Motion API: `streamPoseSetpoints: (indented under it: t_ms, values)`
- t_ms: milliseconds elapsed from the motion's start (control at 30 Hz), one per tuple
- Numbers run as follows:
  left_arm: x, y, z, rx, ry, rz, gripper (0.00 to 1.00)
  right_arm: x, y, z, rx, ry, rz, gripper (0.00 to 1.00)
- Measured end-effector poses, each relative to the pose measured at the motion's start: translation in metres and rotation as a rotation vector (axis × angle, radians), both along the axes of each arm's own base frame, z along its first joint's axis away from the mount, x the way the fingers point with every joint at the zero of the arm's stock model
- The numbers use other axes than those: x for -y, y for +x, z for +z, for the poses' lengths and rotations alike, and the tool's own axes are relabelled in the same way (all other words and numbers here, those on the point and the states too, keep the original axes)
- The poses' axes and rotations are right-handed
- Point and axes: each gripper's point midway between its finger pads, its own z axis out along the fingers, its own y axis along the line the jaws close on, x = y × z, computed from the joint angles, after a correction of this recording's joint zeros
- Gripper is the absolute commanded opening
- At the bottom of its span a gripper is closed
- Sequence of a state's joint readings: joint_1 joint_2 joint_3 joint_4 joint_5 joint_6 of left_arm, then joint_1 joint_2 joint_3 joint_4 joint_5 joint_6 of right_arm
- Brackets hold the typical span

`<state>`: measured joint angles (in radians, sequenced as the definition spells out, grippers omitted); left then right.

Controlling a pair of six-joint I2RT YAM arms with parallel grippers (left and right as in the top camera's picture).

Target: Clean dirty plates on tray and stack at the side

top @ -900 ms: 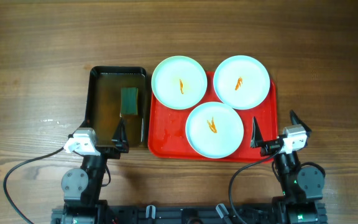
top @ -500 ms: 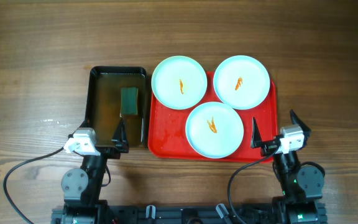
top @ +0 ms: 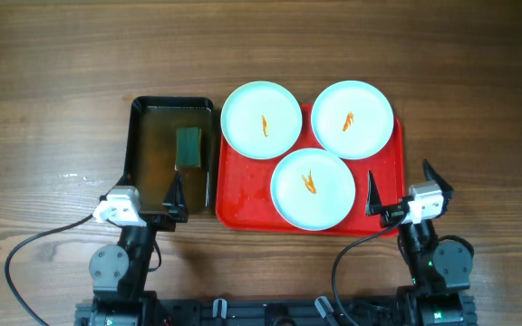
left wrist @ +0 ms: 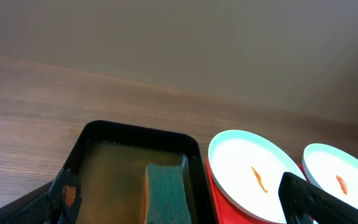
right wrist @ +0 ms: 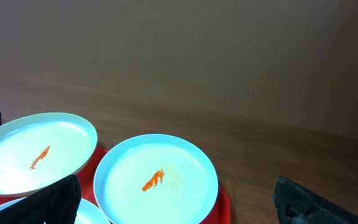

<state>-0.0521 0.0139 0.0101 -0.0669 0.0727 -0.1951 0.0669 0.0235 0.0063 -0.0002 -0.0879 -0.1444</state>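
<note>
Three pale mint-white plates lie on the red tray (top: pixel 243 201), each with an orange smear: one at the back left (top: pixel 261 119), one at the back right (top: pixel 352 119), one at the front middle (top: pixel 313 188). My left gripper (top: pixel 176 201) is open and empty at the near end of the black tub. My right gripper (top: pixel 399 192) is open and empty at the tray's near right corner. The left wrist view shows the back left plate (left wrist: pixel 253 174). The right wrist view shows the back right plate (right wrist: pixel 156 179) and the back left plate (right wrist: pixel 33 152).
A black tub (top: pixel 135 145) of brownish water stands left of the tray, with a green sponge (top: pixel 188 148) in it; the sponge also shows in the left wrist view (left wrist: pixel 166 194). Bare wooden table surrounds the tray and tub.
</note>
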Motion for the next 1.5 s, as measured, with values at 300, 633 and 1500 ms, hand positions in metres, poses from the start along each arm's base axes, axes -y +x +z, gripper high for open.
streamPoseSetpoints:
  t_ms: [300,633,1500]
  values:
    - [0.0,0.0,0.0,0.0,0.0,0.0,1.0,0.0,0.0,0.0,0.0,0.0,0.0,1.0]
    - [0.0,0.0,0.0,0.0,0.0,0.0,1.0,0.0,0.0,0.0,0.0,0.0,0.0,0.99]
    - [-0.002,-0.005,-0.008,-0.096,0.005,0.008,1.0,0.0,-0.004,-0.029,-0.23,0.224,-0.026,1.0]
